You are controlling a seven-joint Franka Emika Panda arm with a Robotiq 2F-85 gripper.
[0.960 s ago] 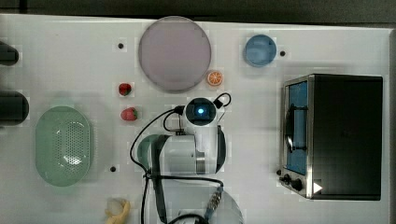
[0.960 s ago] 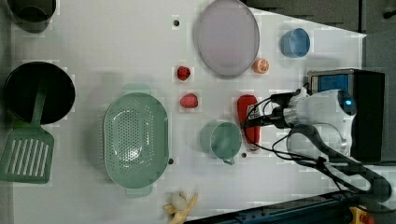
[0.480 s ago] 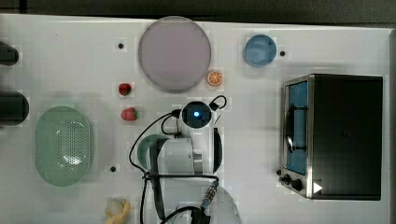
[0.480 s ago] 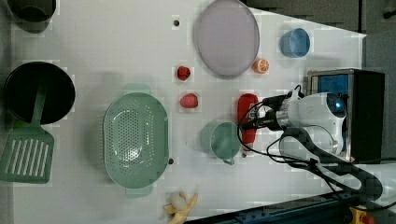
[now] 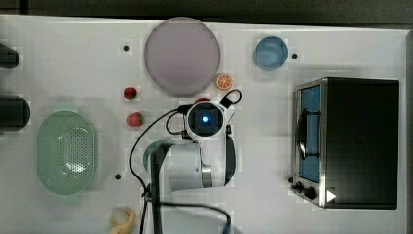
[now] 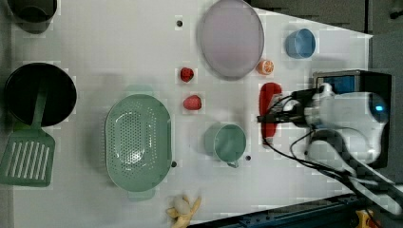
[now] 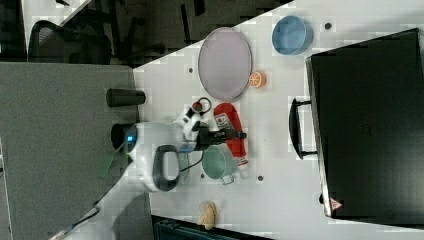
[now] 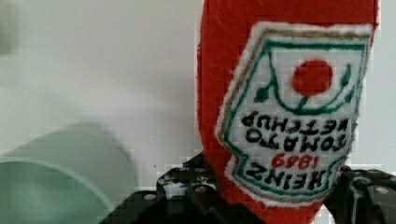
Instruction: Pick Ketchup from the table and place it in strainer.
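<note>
Hand (image 6: 269, 116) clamped on the Ketchup (image 6: 270, 97) — bottle lies between its fingers, beside the mug (image 6: 227, 142).

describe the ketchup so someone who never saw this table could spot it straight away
In the left view, find the big greyish-lilac plate at the top of the white table. Just below its lower right edge lies the ketchup, beside the green mug, with the gripper shut on it. Unlike the two small round strawberries, it is long and labelled.
</note>
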